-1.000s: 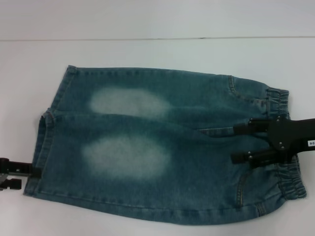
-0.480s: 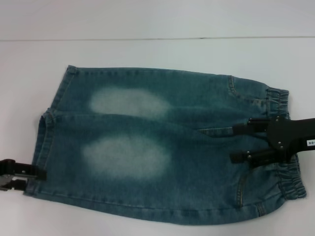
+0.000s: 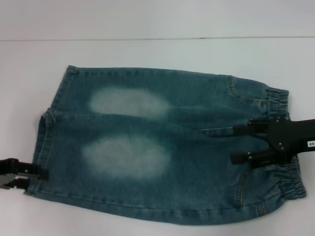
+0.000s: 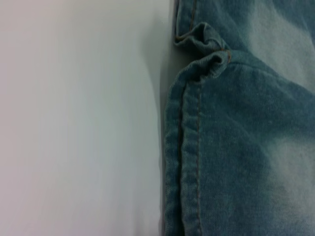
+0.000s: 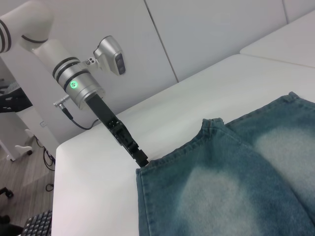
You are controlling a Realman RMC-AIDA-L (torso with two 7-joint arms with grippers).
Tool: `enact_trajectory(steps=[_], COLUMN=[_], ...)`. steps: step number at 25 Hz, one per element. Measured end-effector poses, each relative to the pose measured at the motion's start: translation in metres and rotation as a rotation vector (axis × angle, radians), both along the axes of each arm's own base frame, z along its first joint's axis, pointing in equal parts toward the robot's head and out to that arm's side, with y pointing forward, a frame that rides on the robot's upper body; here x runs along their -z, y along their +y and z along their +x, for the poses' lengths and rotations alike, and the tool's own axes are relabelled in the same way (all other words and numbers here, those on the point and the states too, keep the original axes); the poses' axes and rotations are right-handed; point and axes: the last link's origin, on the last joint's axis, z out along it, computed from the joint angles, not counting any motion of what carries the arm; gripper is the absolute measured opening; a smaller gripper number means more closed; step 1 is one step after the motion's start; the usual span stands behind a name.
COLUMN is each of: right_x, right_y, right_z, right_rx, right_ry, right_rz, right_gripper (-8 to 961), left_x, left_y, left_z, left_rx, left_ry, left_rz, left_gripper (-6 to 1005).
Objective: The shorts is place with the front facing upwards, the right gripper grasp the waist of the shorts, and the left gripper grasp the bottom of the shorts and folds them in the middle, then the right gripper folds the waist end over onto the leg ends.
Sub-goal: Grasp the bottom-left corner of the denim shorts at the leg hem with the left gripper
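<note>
From the head view, the shorts (image 3: 162, 147) lie flat on the white table (image 3: 147, 49), spread sideways with the waist of the shorts (image 3: 285, 142) toward the robot's right and the bottom of the shorts (image 3: 44, 142) toward its left; two pale faded oval patches mark the legs. The right gripper (image 3: 236, 143) reaches in from the right edge, over the denim just inside the gathered band, its two black fingers (image 3: 251, 129) spread apart with blue cloth showing between them; whether they touch the fabric cannot be told. The left gripper (image 3: 42, 173) sits at the left edge, its tips touching or overlapping the straight hem of the nearer leg; whether it is spread or pinching the hem cannot be told here. In the left wrist view, only the double-stitched leg hem (image 4: 184, 162) shows beside the bare table (image 4: 74, 123), with the crumpled corner where the two leg openings meet (image 4: 209, 51); none of that arm's own fingers are in sight. In the right wrist view, the left gripper (image 5: 141, 160) appears farther off on its white arm (image 5: 74, 81), its dark tip right at the hem corner of the shorts (image 5: 226, 191), and the finger gap is too small to judge.
</note>
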Motion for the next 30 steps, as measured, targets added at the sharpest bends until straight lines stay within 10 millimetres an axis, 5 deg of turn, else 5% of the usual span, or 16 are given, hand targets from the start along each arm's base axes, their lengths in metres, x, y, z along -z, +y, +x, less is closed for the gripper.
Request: enact_trajectory(steps=[30], right_x=[0.0009], right_y=[-0.0008], right_z=[-0.0011], right_rx=[-0.007], right_ry=[0.003], right_rz=[-0.005], right_gripper=[954], left_x=[0.0012], left_y=[0.0008], left_z=[0.0001], left_rx=[0.011], left_ry=[0.023], left_rz=[-0.019], left_gripper=[770])
